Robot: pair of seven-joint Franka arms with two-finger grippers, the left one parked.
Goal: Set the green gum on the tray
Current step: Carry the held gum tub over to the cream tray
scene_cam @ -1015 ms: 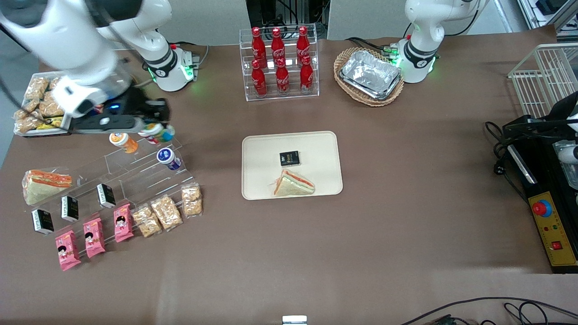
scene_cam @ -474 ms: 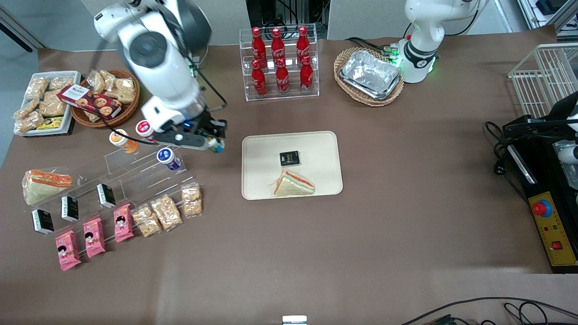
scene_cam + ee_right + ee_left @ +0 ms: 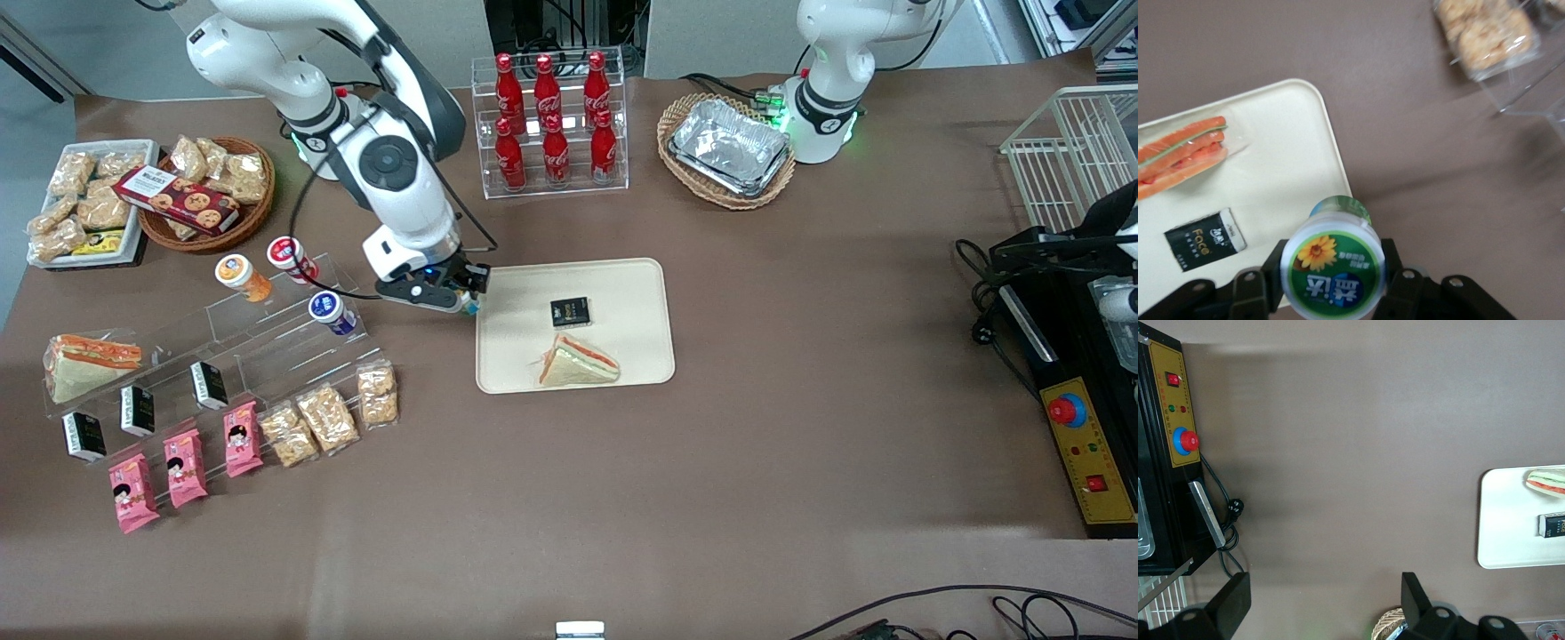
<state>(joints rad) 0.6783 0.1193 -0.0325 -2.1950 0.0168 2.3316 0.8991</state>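
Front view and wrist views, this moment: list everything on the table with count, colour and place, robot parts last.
green gum: one, green, held in the gripper above the tray's edge
tray: one, cream, mid-table
sandwich: one, on the tray
black packet: one, on the tray, farther from the camera than the sandwich
cola bottles: six, red, in a clear rack
foil tray: one, silver, in a wicker basket
gum bottles: three, orange, red, dark blue, on the clear stepped stand
pink packets: three, nearest the camera, by the stand
control box: one, yellow and black, toward the parked arm's end
gripper: one, black, shut on the green gum
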